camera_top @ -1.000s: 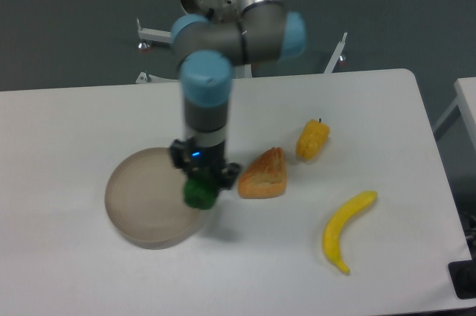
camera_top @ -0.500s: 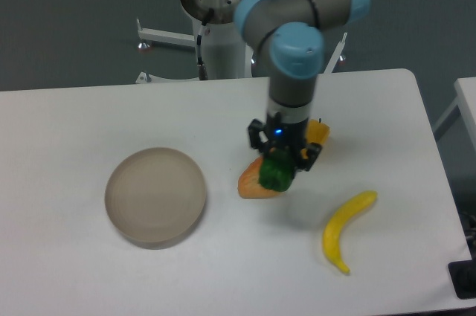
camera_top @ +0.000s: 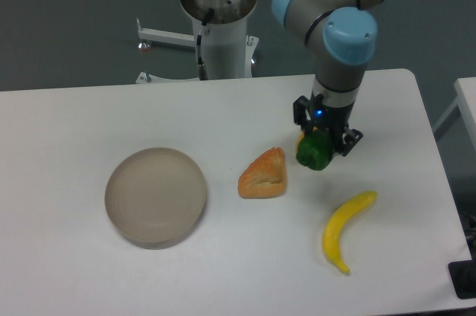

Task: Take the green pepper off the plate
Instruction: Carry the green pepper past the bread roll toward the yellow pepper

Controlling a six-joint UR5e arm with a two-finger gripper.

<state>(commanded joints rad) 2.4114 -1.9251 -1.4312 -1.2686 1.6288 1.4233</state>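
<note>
The gripper (camera_top: 321, 140) clenched the lumpy green pepper (camera_top: 313, 152), hanging straight down, at three o'clock from the plate (camera_top: 155, 195), well apart.

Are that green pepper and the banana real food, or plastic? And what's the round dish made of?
The green pepper, held in the gripper, looks like glossy moulded plastic: even colour, smooth shine. The banana also seems plastic, uniformly bright yellow with no marks. The plate looks matte beige-grey, perhaps plastic or ceramic; the picture is too soft to say which.
</note>
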